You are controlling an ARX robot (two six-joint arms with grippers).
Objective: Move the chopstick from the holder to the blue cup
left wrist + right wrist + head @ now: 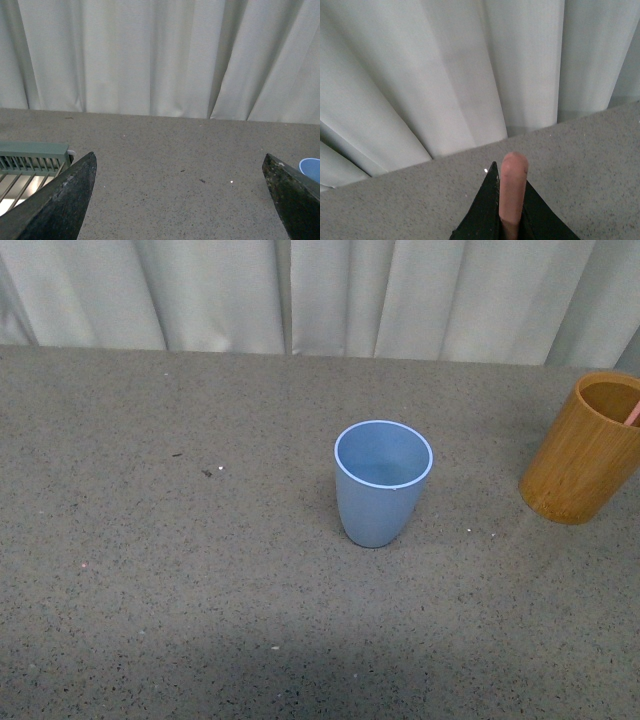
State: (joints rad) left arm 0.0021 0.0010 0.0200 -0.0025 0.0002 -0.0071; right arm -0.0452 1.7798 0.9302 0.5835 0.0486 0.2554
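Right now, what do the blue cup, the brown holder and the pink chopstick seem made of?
The blue cup looks like matte plastic: even colour, dull surface, paler rim. The holder looks like bamboo or wood: orange-brown, faintly streaked, thick rim. The chopstick is smooth salmon-pink, perhaps plastic or painted wood; unclear.

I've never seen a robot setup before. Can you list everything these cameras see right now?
blue cup: one, light blue, upright near the middle of the table.
holder: one, orange-brown, far right of the front view, partly cut off.
chopstick: one, salmon pink, being lifted out of the holder.
slatted rack: one, grey-green, seen only by the left wrist camera, partly cut off.
table: one, speckled grey, under everything.
curtain: one, white, pleated, behind the table.
left gripper: one, dark, open, holding nothing.
right gripper: one, dark, shut on the chopstick.
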